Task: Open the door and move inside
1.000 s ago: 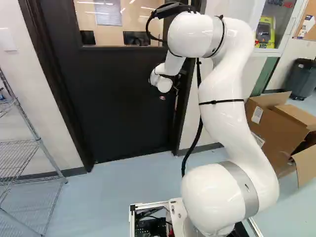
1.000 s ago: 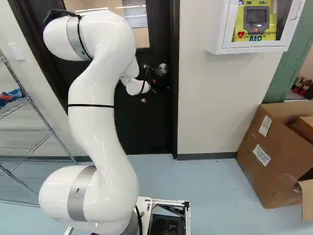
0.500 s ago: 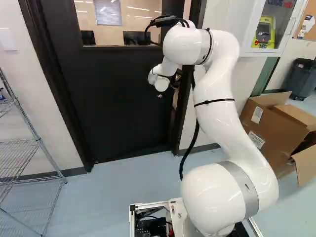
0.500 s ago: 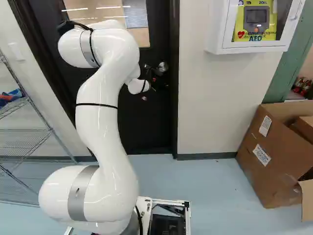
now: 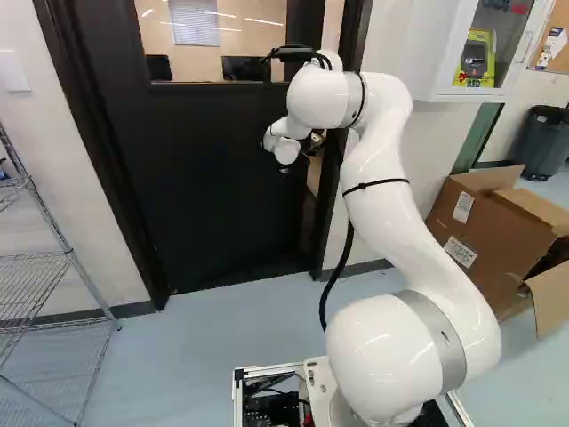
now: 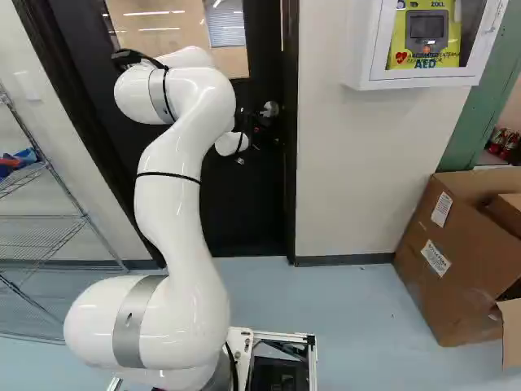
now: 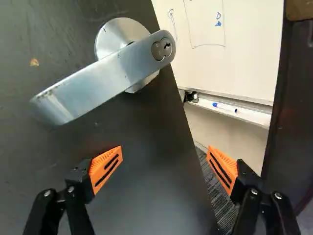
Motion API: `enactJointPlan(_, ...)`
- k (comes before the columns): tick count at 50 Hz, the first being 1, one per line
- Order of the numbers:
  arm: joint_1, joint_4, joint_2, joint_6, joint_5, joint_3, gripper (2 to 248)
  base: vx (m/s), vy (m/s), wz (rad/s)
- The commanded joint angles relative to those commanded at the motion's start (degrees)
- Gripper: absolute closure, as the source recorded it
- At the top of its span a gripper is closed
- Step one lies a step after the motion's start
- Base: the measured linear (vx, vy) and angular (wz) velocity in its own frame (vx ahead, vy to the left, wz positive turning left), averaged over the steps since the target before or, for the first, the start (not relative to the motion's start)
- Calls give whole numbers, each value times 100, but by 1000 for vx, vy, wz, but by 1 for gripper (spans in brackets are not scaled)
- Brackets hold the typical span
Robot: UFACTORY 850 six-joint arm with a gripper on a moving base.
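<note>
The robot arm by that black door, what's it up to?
A white robot arm is at the black door, apparently partway through opening it. The door is ajar, with a whiteboard visible through the gap beside the door frame. The gripper is open near the lever handle but not holding it: one finger shows against the door, the other against the gap. The base is not yet through.

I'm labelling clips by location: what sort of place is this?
Probably an office or lab building: an AED cabinet hangs on the wall, and past the door there is a whiteboard with a marker on its ledge.
</note>
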Motion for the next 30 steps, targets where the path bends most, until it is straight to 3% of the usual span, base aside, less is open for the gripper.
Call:
enactJointPlan(13,23,-149,327,0,-20,466,3,0,0,0)
enactJointPlan(30,118,-1060,786,0,-315,1106,3,0,0,0)
